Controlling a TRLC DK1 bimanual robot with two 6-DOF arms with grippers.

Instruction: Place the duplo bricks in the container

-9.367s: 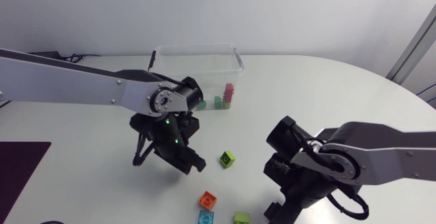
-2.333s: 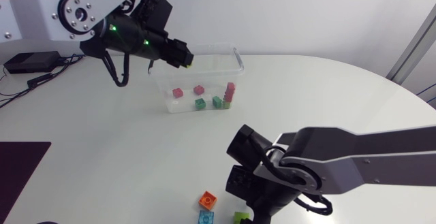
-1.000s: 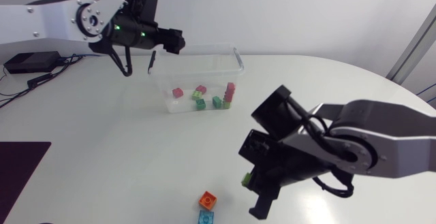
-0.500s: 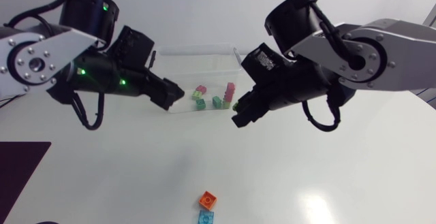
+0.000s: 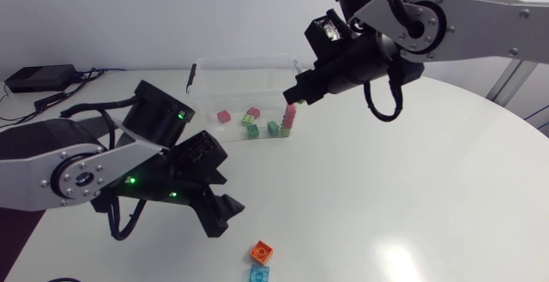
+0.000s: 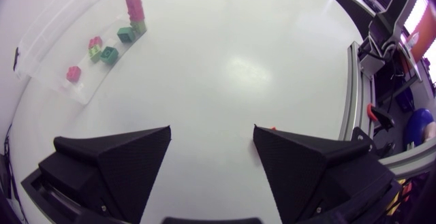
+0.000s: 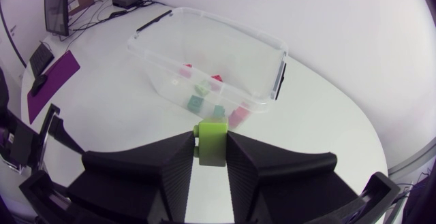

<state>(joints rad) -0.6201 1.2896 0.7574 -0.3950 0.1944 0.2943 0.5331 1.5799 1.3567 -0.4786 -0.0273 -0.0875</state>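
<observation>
A clear plastic container (image 5: pixel 300 75) stands at the back of the table with several pink, green and teal bricks (image 5: pixel 251 116) inside. My right gripper (image 5: pixel 298 99) hangs over its right end, shut on a lime green brick (image 7: pixel 212 143), with the container (image 7: pixel 276 47) ahead of and below it. My left gripper (image 5: pixel 225 215) is open and empty, low over the table's front. An orange brick (image 5: pixel 262 251) and a light blue brick (image 5: pixel 259 273) lie just right of it. In the left wrist view the open gripper (image 6: pixel 211 132) shows bare table between its fingers, with the container (image 6: pixel 48 82) far ahead.
A black latch is at the container's left end. White tabletop spreads to the right of the loose bricks and between both arms.
My right arm lifted the green brick from the table's front up to the container's right end. My left arm swung from the container down to the front, near the orange brick.
</observation>
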